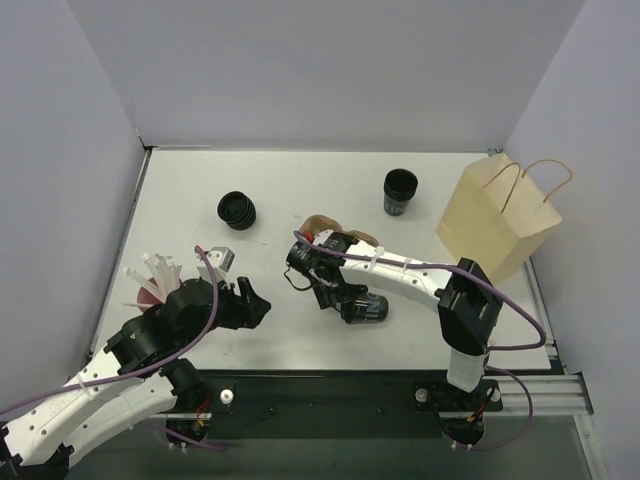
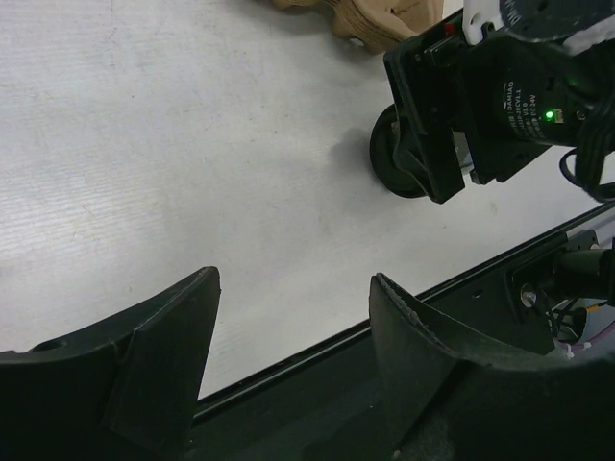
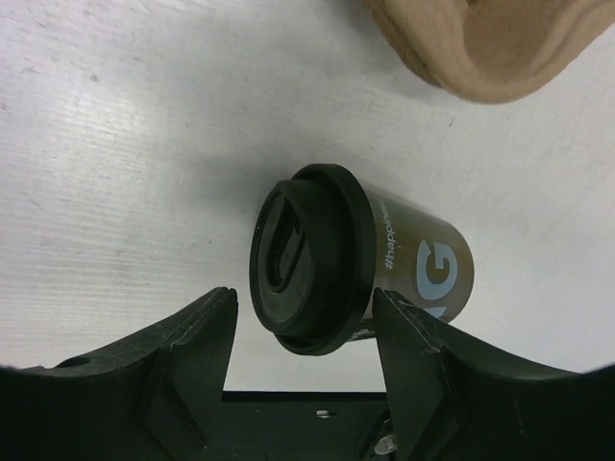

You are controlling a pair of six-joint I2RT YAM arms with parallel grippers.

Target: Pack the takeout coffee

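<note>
The takeout coffee (image 3: 413, 261), a small black cup with a round black lid (image 3: 307, 254), lies on its side on the white table. Its lid faces my right gripper (image 3: 303, 317), which is open, with one finger on each side of the lid end. The left finger is clearly apart from the lid. In the top view the cup (image 1: 366, 309) lies just right of that gripper (image 1: 345, 298). The brown pulp carrier (image 1: 322, 222) sits just beyond, partly under the right arm. My left gripper (image 1: 252, 306) is open and empty, to the left of the cup (image 2: 392, 161).
A stack of loose black lids (image 1: 237, 210) sits at the back left and a stack of lidless black cups (image 1: 400, 190) at the back centre. A tan paper bag (image 1: 495, 215) with handles stands at the right. Straws stand at the left edge.
</note>
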